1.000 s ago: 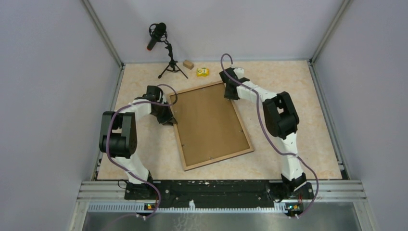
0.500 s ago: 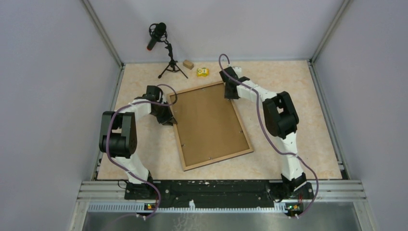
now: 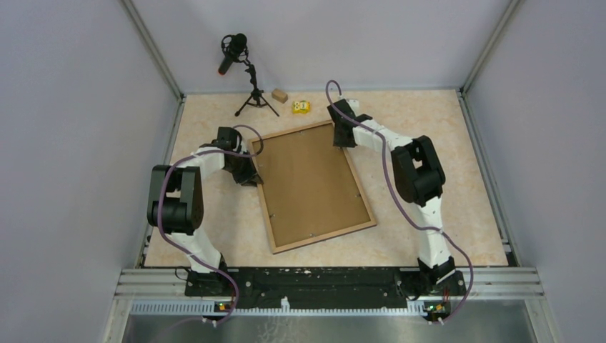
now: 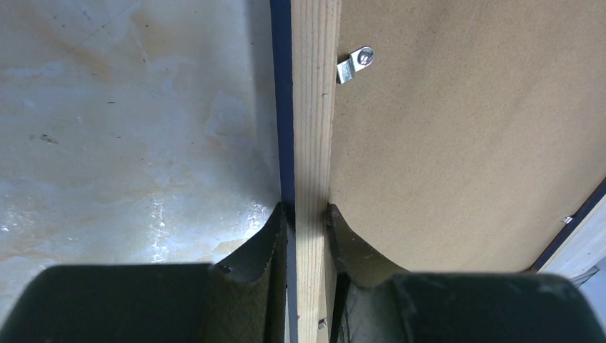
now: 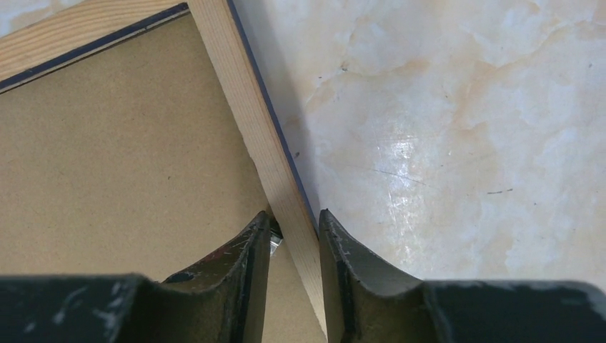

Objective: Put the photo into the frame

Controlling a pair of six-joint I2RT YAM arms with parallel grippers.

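Observation:
The frame [image 3: 326, 236] lies flat on the table, light-wood face up, with a plain brown backing board [image 3: 312, 184] inside it. The photo is hidden. My left gripper [image 3: 251, 175] is shut on the frame's left rail. In the left wrist view the gripper [image 4: 307, 209] pinches the wood rail [image 4: 313, 107], whose outer edge is dark blue. My right gripper [image 3: 341, 139] is at the far right corner. In the right wrist view the gripper [image 5: 294, 218] straddles the rail [image 5: 246, 107], both tips against it.
A metal turn clip [image 4: 354, 64] sits on the board by the left rail. A microphone on a tripod [image 3: 243, 71], a small wooden block [image 3: 279, 95] and a yellow object [image 3: 301, 106] stand at the back. Enclosure walls border the table.
The right wrist has not moved. The frame and the left arm have not moved.

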